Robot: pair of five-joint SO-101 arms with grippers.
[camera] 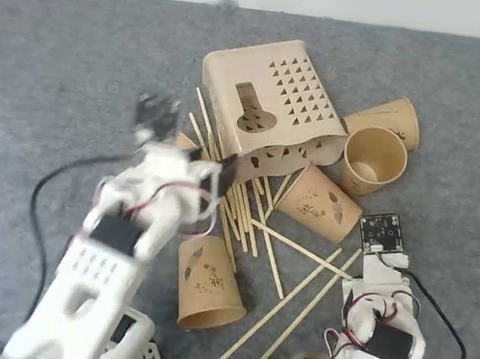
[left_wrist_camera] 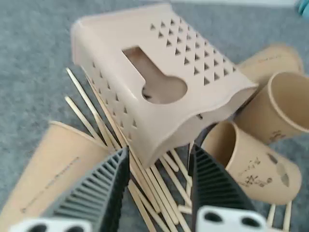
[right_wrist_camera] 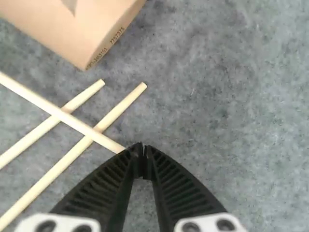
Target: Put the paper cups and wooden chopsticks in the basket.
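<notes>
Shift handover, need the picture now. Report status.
Left gripper open, above chopsticks by basket. Right gripper shut, empty, near chopstick ends. Basket tipped over on chopsticks; paper cups outside it.

**Crowded at the basket, open ground to the left**

The tipped basket (camera: 271,96) lies across the chopsticks (camera: 241,210), and cups (camera: 372,160) are jammed against its right side, so there's no way in there. The grey carpet (camera: 62,64) is bare on the left and beyond the basket, giving free passage.
</notes>
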